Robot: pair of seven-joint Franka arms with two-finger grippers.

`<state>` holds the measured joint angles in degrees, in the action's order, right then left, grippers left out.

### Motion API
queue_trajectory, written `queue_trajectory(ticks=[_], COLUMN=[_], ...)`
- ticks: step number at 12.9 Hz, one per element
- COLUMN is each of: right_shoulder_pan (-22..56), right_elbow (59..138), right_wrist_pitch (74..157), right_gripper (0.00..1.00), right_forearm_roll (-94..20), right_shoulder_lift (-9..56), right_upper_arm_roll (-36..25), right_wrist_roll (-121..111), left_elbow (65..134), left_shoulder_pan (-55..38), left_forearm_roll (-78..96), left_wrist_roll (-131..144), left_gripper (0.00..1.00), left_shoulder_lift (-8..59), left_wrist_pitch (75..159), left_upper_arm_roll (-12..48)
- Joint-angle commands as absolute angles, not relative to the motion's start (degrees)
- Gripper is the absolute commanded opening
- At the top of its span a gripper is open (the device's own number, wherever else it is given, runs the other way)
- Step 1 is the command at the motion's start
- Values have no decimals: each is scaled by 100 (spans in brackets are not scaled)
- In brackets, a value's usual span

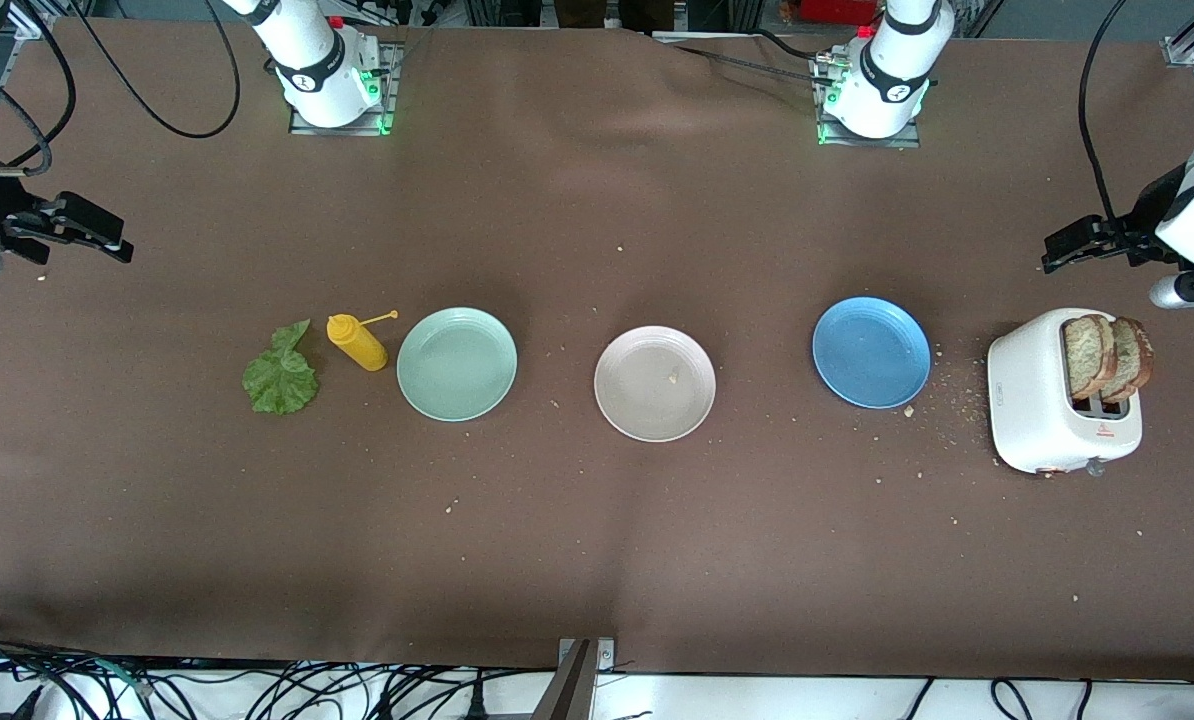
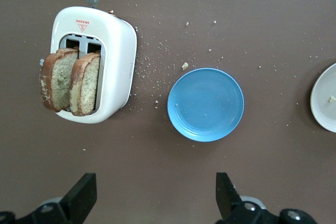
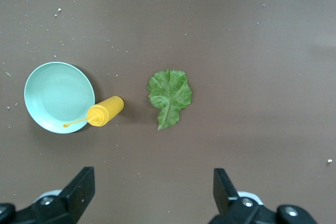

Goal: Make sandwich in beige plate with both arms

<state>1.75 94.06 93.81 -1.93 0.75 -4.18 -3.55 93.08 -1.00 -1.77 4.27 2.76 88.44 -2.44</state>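
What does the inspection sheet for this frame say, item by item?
Surface: brown cloth-covered table, crumbs scattered, thickest by the toaster.
Job's things: round pinkish-beige ridged plate holds only a crumb; two brown toast slices stand in the white toaster; green lettuce leaf lies on the cloth.
Clutter: yellow squeeze bottle, mint-green plate, blue plate.
Grippers: left gripper, right gripper, both open, waiting.
Cables: black cables along the table's edge.
Surroundings: metal frame rails and a red object beyond the table.

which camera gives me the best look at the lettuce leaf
The right wrist view shows the lettuce leaf best: it lies large and unobstructed on the table, veins and ruffled edge visible, beside the yellow squeeze bottle. The front view shows it too, but smaller. The left wrist view does not show it.
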Motion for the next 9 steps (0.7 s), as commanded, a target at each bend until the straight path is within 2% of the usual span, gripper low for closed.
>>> queue_trajectory(ticks=[1,9], right_shoulder_pan=[167,176], right_elbow=[9466,9387], right_wrist_pitch=[9387,9387], right_gripper=[100,100], right_forearm_roll=[-211,-220], right_shoulder_lift=[-9,26], right_upper_arm_roll=[-396,-352], right_wrist_roll=[-378,-369], left_elbow=[9167,9184], left_shoulder_pan=[-18,0], left_forearm_roll=[-185,-158], left_wrist_roll=[334,334], left_gripper=[100,100], left_shoulder_lift=[352,386], left_wrist_pitch=[8692,8666], left_upper_arm_roll=[-184,-193])
